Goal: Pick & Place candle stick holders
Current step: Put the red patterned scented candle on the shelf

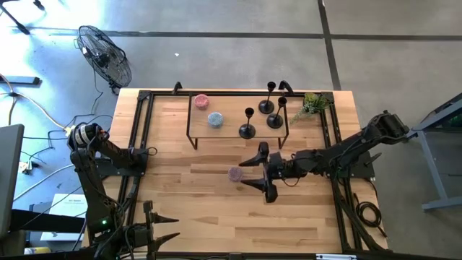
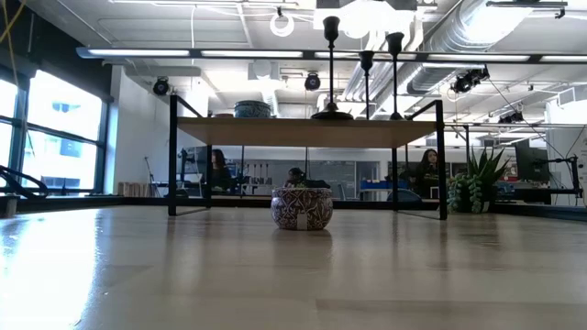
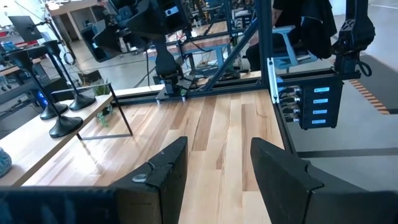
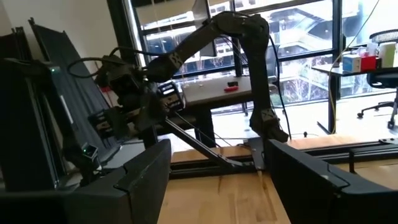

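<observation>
Three black candle stick holders [image 1: 247, 130] [image 1: 274, 119] [image 1: 267, 107] stand upright on their round bases on a raised wooden shelf [image 1: 231, 115] at the table's far middle. In the low view they show on the shelf top [image 2: 331, 64] [image 2: 366, 82] [image 2: 394, 73]. My right gripper [image 1: 245, 173] is open over the table's middle, nearer than the shelf, pointing toward the table's left. My left gripper [image 1: 171, 230] is open and empty at the table's left side; its wrist view [image 3: 214, 180] shows three holders [image 3: 65, 124] far off.
A small patterned tin [image 1: 235, 174] sits on the table just past my right fingertips and shows in the low view [image 2: 302, 209]. A pink tin [image 1: 201, 101] and a blue tin [image 1: 215, 120] sit on the shelf. A potted plant [image 1: 314, 105] stands far right.
</observation>
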Controlling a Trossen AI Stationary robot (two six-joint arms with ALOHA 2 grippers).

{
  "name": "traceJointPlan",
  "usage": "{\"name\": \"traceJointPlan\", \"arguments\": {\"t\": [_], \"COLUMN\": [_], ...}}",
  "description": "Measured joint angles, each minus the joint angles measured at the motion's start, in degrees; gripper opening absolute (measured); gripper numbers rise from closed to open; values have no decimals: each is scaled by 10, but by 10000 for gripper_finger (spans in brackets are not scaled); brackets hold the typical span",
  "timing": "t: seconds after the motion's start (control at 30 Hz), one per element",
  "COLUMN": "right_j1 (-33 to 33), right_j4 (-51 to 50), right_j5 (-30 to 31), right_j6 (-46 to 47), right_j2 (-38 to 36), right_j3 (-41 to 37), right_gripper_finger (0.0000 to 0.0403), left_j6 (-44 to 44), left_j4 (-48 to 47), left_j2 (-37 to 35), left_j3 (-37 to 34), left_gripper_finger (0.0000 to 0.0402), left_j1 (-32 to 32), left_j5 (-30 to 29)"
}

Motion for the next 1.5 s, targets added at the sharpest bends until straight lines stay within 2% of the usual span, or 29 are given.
{"name": "traceJointPlan", "arguments": {"t": [0.33, 0.67, 0.9, 1.1, 1.27, 1.5], "right_j1": [0, 0, -2, -11, -24, -27], "right_j4": [0, 7, 5, 5, 3, -35], "right_j5": [4, 14, 32, -23, -77, -67], "right_j6": [13, 204, 182, 178, 194, 222], "right_j2": [0, 0, 0, 0, 0, 0], "right_j3": [0, 0, 0, 0, 0, 0], "right_gripper_finger": [256, 256, 256, 259, 296, 391], "left_j6": [0, -2, -5, -5, -5, -5], "left_j4": [-2, -4, -4, -4, -4, -5], "left_j2": [0, 0, 0, 0, 0, 0], "left_j3": [0, 0, 0, 0, 0, 0], "left_gripper_finger": [172, 172, 172, 172, 172, 172], "left_j1": [0, 0, 0, 0, 0, 0], "left_j5": [0, 2, 2, 2, 2, 2]}}
